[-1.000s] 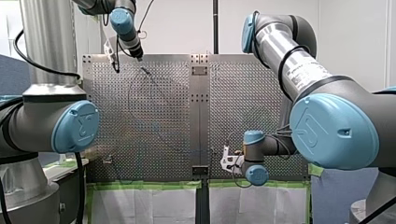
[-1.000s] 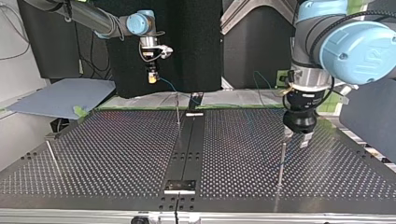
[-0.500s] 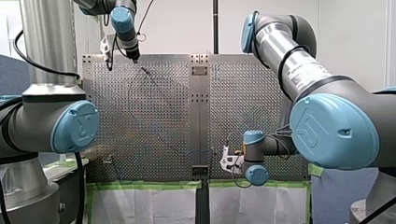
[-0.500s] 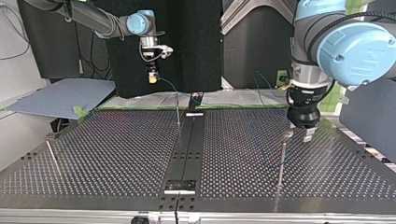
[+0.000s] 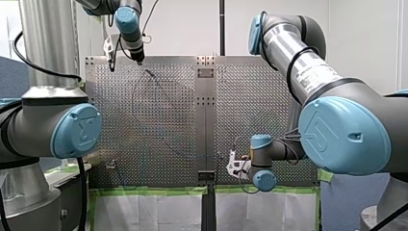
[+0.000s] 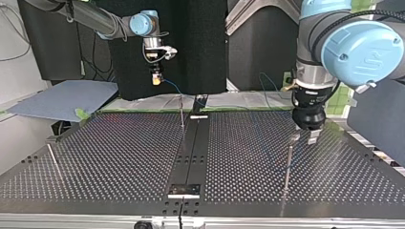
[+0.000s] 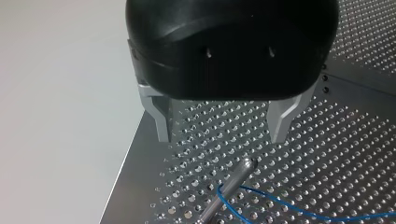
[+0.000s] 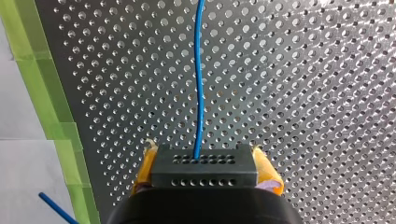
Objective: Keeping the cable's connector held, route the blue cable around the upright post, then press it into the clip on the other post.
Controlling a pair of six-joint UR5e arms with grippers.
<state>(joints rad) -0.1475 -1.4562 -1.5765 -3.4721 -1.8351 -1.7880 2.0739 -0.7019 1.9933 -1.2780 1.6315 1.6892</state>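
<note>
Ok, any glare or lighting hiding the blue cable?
Right wrist view: blue cable, leaving the connector, stands out on the unevenly lit table. Left wrist view: clear beside the post. Front view: only a faint line on the bright table. Top view: the dark table shows reflected streaks, and the cable is plain only against the black backdrop.

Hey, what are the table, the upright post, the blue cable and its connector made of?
Table: bare metal, likely aluminium; dull silver sheen, drilled holes.
Upright post: polished metal rod, perhaps steel; bright highlight along it.
Blue cable: thin wire in smooth plastic sheath; bends softly.
Connector: matte black, probably plastic; rows of pinholes.
</note>
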